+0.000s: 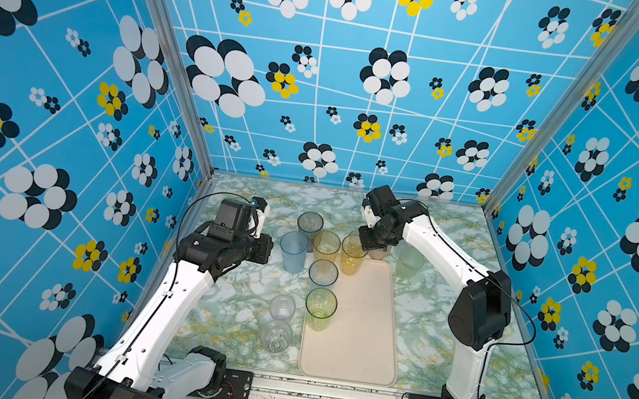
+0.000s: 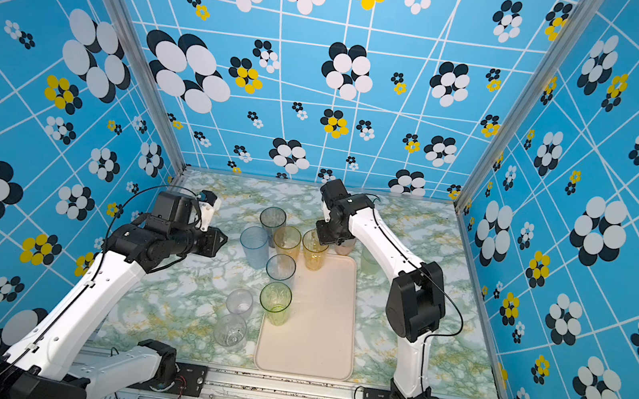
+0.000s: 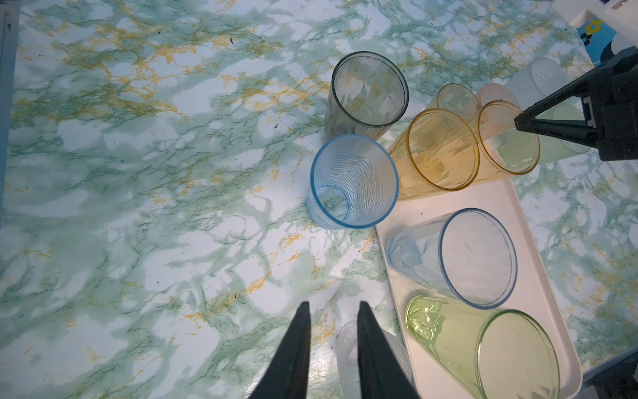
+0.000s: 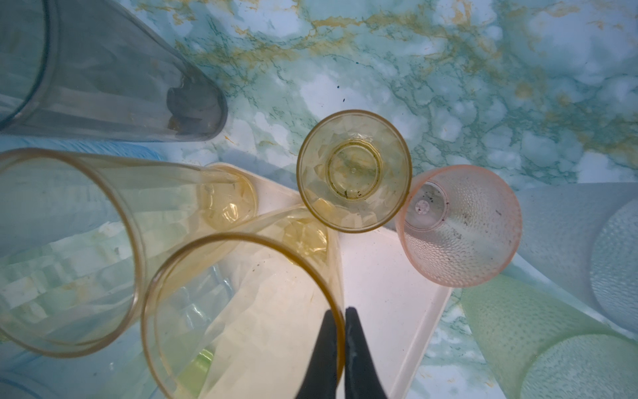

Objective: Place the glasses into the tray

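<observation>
The cream tray point(image 1: 362, 340) lies lengthwise mid-table. A green glass point(image 1: 321, 307) and a short blue glass point(image 1: 323, 274) stand along its left side. My right gripper point(image 4: 340, 311) is shut on the rim of a tall amber glass point(image 4: 241, 311), upright at the tray's far left corner point(image 1: 352, 255). A second amber glass point(image 1: 326, 247), a tall blue one point(image 1: 293, 251) and a smoky grey one point(image 1: 310, 224) stand just left of it. My left gripper point(image 3: 334, 307) hovers open and empty left of the blue glass.
Two clear glasses point(image 1: 282, 306) point(image 1: 276, 335) stand left of the tray near the front. A short amber glass point(image 4: 354, 171) and a pink one point(image 4: 459, 224) sit by the tray's far edge, frosted ones point(image 1: 410, 263) to its right. Patterned walls enclose the table.
</observation>
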Available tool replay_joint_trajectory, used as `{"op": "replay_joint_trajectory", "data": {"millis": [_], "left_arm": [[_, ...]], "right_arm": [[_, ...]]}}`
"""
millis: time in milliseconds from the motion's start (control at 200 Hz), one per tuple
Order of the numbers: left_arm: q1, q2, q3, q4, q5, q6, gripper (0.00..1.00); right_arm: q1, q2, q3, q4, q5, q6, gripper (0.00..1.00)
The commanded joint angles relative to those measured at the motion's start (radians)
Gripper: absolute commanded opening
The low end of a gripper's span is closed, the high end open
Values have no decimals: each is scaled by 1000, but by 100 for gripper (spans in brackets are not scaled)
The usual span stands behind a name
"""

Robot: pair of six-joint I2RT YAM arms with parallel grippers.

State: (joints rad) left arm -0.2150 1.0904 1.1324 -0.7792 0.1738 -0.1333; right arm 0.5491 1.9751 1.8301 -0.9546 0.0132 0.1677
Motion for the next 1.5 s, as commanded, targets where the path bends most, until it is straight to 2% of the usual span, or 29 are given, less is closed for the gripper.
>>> {"op": "replay_joint_trajectory", "data": {"millis": [0,585,775,925,1260,1370,1495], "left_arm": [[14,1,-5,-7,17,18,26],[12,18,-2,-6,17,11,26],[11,46,13,-9,-21,6,25],[11,115,58,-36,-33,9,25],[8,305,150,-2,-4,18,29],[5,369,198,-6,-3,31,26],[-3,429,242,-16,-9,43,17]], "right_arm": [[-9,18,20,-13,7,-7,11],[-9,-54,-12,31,-21,-2,25],[-9,-127,-46,60,-1,3,36],[-14,-232,-100,91,16,10,42],[-14,-373,-220,101,19,21,46],[-14,-389,-253,97,22,19,46],[-15,-399,-270,103,24,18,46]]}}
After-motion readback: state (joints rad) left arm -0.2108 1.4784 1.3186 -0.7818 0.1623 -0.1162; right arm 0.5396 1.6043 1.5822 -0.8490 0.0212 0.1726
